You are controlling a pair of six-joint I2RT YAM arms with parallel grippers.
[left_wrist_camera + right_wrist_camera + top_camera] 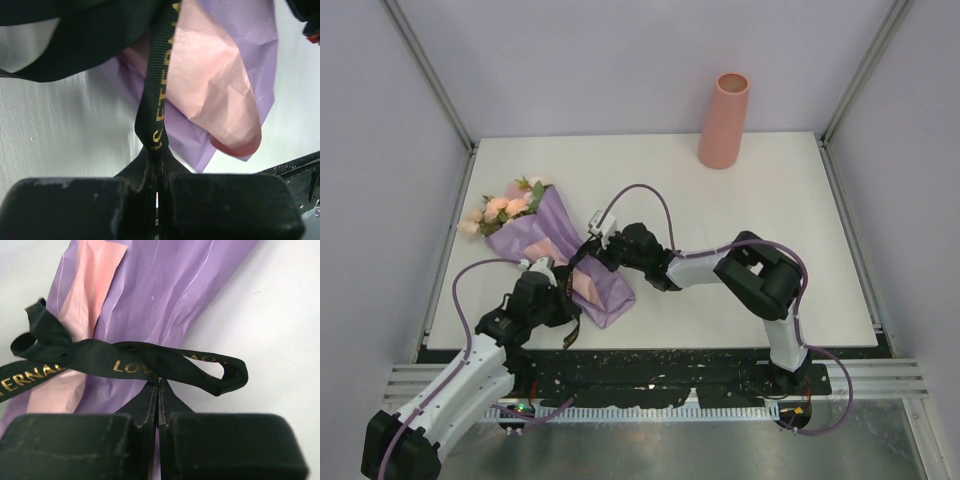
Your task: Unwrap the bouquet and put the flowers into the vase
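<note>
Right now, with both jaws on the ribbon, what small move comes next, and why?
Probably draw the right jaws slowly away from the left. Both jaws are shut on the black ribbon, left on a tail, right by the bow's loop, and the ribbon is tied around the bouquet, so pulling should loosen it.

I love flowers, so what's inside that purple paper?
Pale pink and peach roses poke out of the purple paper at its wide end. Their stems can't be seen: the paper, tied with a black ribbon, covers them.
</note>
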